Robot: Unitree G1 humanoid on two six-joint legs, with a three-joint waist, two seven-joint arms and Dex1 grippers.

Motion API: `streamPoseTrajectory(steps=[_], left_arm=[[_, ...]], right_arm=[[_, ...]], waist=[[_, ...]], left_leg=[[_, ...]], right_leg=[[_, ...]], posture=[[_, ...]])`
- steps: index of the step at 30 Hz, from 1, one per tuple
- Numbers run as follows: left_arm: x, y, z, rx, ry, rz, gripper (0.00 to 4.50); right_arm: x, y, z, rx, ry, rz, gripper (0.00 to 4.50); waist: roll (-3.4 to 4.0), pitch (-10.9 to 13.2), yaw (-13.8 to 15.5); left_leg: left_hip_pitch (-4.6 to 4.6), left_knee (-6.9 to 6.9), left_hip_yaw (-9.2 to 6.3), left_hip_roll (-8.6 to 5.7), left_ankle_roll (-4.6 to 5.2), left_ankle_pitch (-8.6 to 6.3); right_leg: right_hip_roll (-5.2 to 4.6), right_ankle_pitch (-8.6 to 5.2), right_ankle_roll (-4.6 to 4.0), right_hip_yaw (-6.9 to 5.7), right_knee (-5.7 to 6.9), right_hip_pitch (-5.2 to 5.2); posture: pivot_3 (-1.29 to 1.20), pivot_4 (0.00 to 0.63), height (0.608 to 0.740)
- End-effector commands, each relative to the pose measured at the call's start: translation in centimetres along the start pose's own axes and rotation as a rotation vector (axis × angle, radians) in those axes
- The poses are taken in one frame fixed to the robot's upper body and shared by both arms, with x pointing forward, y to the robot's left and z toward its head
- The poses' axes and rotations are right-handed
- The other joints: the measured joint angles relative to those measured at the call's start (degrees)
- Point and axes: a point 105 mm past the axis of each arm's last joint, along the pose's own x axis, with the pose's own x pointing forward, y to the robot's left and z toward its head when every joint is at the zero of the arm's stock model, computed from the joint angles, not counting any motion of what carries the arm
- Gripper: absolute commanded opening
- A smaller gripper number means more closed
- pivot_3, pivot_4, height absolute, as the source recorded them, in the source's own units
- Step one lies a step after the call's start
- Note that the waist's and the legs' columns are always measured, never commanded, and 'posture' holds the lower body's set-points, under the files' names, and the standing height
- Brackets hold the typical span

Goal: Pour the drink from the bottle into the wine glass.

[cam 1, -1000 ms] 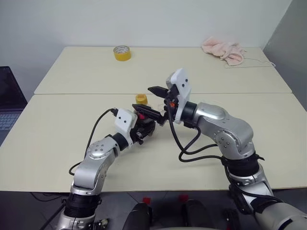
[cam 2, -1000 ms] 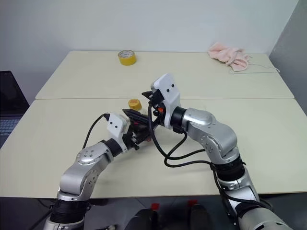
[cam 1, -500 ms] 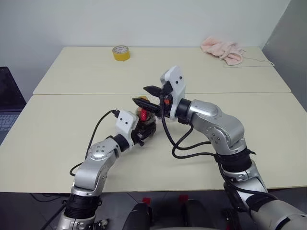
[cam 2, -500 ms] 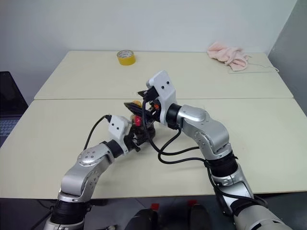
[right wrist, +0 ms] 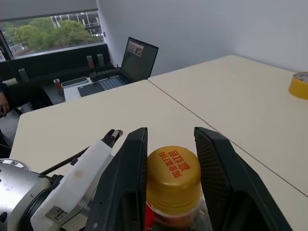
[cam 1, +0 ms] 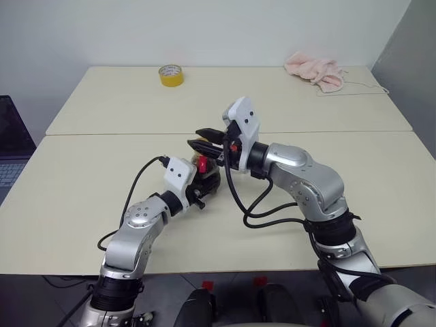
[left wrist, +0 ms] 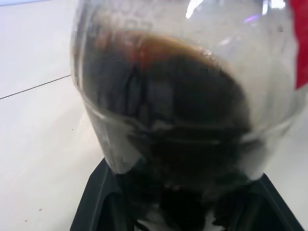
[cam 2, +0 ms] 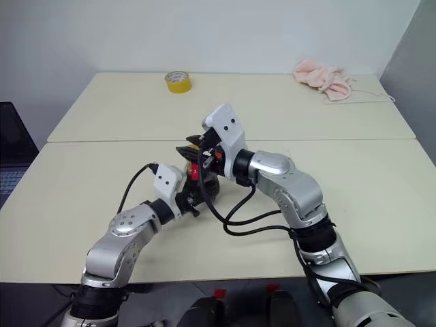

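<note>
The bottle [cam 1: 205, 178] stands upright on the near table, a small clear one with a red label; the dark drink [left wrist: 178, 125] fills its bulbous base. My left gripper [cam 1: 202, 185] is shut on that base, and its black fingers [left wrist: 98, 204] flank the bottle's lower part. From the right, my right gripper [right wrist: 171, 139] comes in level over the bottle and is shut on the yellow-orange cap [right wrist: 173, 174], one finger pressed to each side. The wine glass is out of view.
A yellow tape roll [cam 1: 172, 75] lies on the far table at the back left, and a pink cloth [cam 1: 315, 69] at the back right. A seam [cam 1: 102, 133] separates the two cream tables. A laptop [cam 1: 12, 139] sits off the left edge.
My right gripper has moved left onto the bottle's top and closed its fingers around the cap. The left gripper has kept still on the bottle's base.
</note>
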Motion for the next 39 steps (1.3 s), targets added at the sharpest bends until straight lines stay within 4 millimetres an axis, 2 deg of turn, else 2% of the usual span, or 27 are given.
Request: streamPoseTrajectory(steps=[1,9,17,21,24,27,29,30,37,39], left_arm=[[-0.4,0.1,2.7,0.109,-0.095,0.013,1.49],[-0.5,0.3,2.8,0.131,-0.099,0.011,1.26],[-0.6,0.0,2.9,0.119,-0.107,-0.004,1.14],[-0.7,-0.4,3.0,0.115,-0.105,-0.031,1.13],[-0.9,-0.5,3.1,0.113,-0.106,-0.049,1.09],[-0.9,-0.7,3.1,0.111,-0.105,-0.056,1.03],[-1.0,-0.8,3.1,0.109,-0.104,-0.059,1.02],[-1.0,-0.8,3.1,0.109,-0.104,-0.059,1.01],[-1.2,-0.7,3.1,0.109,-0.1,-0.046,1.01],[-1.2,-0.5,3.1,0.111,-0.101,-0.034,1.01]], right_arm=[[-0.1,0.6,1.1,-0.039,-0.024,0.025,1.18],[-0.1,0.3,0.9,-0.066,0.0,0.029,1.18],[-0.9,-1.2,0.2,-0.16,0.05,0.083,1.18],[-1.5,-2.0,-0.5,-0.288,0.101,0.187,1.18],[-1.3,-3.0,-0.2,-0.433,0.111,0.262,1.18],[-0.9,-4.1,0.2,-0.495,0.105,0.276,1.12],[-0.6,-4.6,0.7,-0.5,0.09,0.275,0.58],[-0.5,-4.7,0.8,-0.5,0.083,0.277,0.54],[-0.7,-4.1,1.7,-0.355,0.007,0.297,0.54],[-1.1,-4.8,2.2,-0.313,-0.014,0.241,0.91]], waist=[[0.0,0.0,0.0],[0.0,0.0,0.0],[0.0,0.0,-0.1],[0.0,0.0,-0.1],[0.0,0.0,-0.4],[0.02,0.0,-0.5],[0.01,0.0,-0.5],[0.01,0.0,-0.3],[0.03,0.0,-0.5],[0.04,0.0,-0.5]], left_leg=[[0.0,0.0,0.0,0.0,0.0,0.0],[-0.01,0.0,0.0,0.0,0.0,0.0],[-0.01,0.0,0.0,-0.01,0.0,0.0],[-0.01,0.01,0.03,-0.02,0.0,0.0],[0.0,-0.01,0.02,0.0,0.0,0.0],[0.0,0.0,0.04,0.0,0.0,0.0],[-0.01,0.0,0.02,0.01,0.0,0.0],[0.0,0.0,0.03,0.0,0.0,0.0],[-0.03,0.0,0.03,0.02,-0.01,0.01],[-0.04,0.0,0.0,0.01,-0.01,0.01]], right_leg=[[0.0,0.0,0.0,0.0,0.0,0.0],[0.0,0.0,0.0,0.0,0.0,-0.01],[0.0,0.0,0.0,-0.01,-0.01,0.0],[0.0,0.0,0.0,0.0,-0.02,0.0],[0.0,0.0,0.0,-0.02,-0.03,0.01],[0.0,0.0,0.0,-0.02,-0.03,0.0],[-0.01,0.0,0.0,-0.03,-0.05,0.01],[-0.02,0.0,0.0,-0.02,-0.06,0.02],[-0.04,0.0,-0.01,-0.02,-0.06,-0.01],[-0.05,0.0,-0.01,-0.03,-0.05,0.0]], posture=[[0.0,0.15,0.74],[0.0,0.15,0.74],[0.0,0.15,0.74],[0.0,0.15,0.74],[0.0,0.15,0.74],[0.0,0.15,0.74],[0.0,0.15,0.74],[0.0,0.15,0.74],[0.0,0.15,0.74],[0.0,0.15,0.74]])
